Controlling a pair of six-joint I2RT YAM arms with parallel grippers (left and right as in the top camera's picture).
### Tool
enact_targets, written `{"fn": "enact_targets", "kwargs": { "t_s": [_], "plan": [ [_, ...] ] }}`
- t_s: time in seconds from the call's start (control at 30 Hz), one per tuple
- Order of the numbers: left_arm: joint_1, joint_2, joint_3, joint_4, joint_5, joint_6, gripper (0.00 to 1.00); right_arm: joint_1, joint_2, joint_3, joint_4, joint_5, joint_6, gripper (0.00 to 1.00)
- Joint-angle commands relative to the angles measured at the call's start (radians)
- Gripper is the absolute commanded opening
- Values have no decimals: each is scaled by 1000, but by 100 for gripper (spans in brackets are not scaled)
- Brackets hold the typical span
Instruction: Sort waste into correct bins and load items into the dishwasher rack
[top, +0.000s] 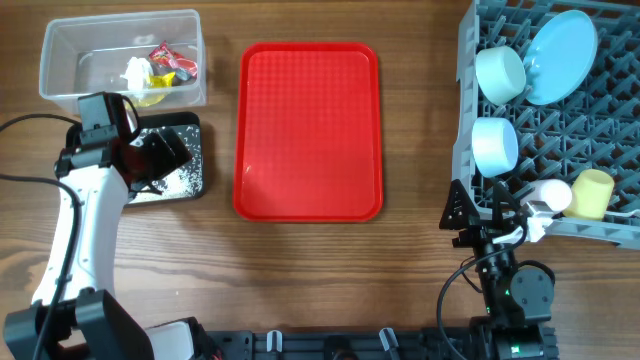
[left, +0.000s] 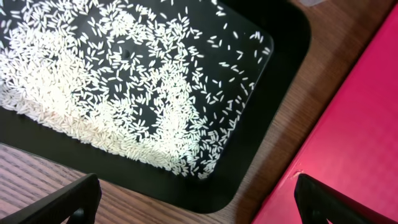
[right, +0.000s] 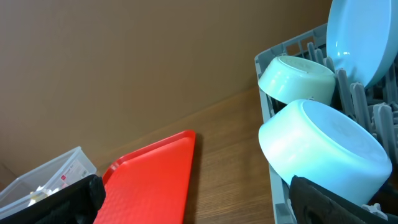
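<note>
My left gripper (top: 160, 160) hangs open over the black tray (top: 190, 130), which holds loose white grains (left: 124, 81). In the left wrist view the left gripper (left: 199, 208) spans the tray's corner (left: 280, 74) with nothing between its fingers. Red and yellow wrappers (top: 170, 62) and a white tissue (top: 137, 70) lie in the clear tub (top: 60, 40). The grey rack (top: 466, 120) holds a blue plate (top: 560, 55), two bowls (top: 500, 72) (top: 494, 145), a white cup (top: 550, 193) and a yellow cup (top: 592, 193). My right gripper (top: 480, 215) is open and empty beside the rack's near left corner.
The flat red tray (top: 310, 130) lies bare between the bins and the rack. The right wrist view shows the tray (right: 155, 180), the tub (right: 50, 174) beyond it and both bowls (right: 329, 149) at the rack's edge (right: 267, 106). Bare wood runs along the front.
</note>
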Motion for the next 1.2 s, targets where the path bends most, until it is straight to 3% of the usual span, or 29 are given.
{"fn": "enact_targets", "kwargs": {
  "t_s": [0.0,0.27,0.8,1.17],
  "plan": [
    [-29,-126,-22,76,12,6,100,5,-8,-5,2,-20,-18,100],
    [-201,-450,-248,495,12,210,100,5,-8,-5,2,-20,-18,100],
    [-187,-1151,-883,600,16,206,100,5,-8,-5,2,-20,-18,100],
    [-187,-1352,-1003,610,19,199,100,5,-8,-5,2,-20,-18,100]
  ]
}}
